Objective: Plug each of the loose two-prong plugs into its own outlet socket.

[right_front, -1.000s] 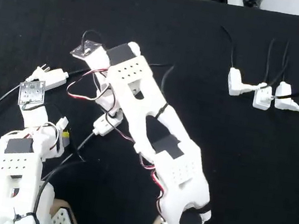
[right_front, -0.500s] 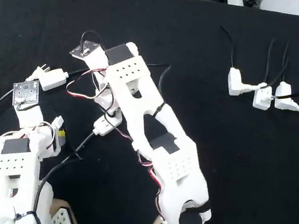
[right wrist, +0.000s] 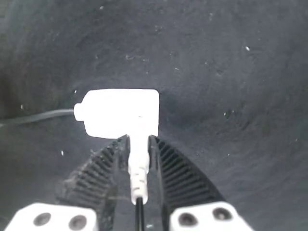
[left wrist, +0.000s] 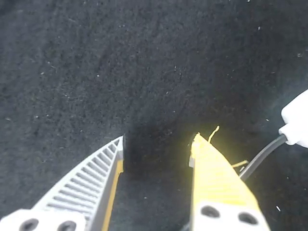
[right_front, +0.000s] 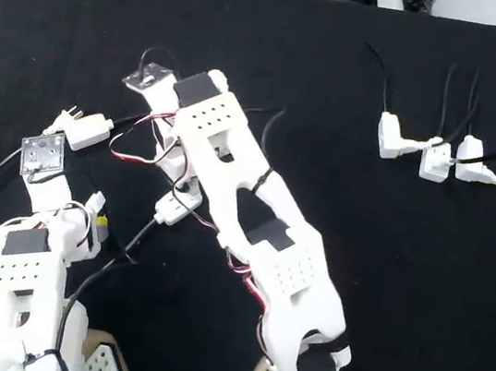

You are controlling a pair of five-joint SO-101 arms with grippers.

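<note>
though outstretched — right claw (right wrist: pixel 138 140) tight round plug (right wrist: pixel 137 169)

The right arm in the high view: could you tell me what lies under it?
A white connector with a black cable pokes out from under the right arm. The arm covers its upper end, so what it joins cannot be seen.

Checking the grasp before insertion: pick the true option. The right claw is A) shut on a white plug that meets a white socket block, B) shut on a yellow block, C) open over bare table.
A: the right wrist view shows the right claw shut on the white plug, its end against the white socket block.
</note>
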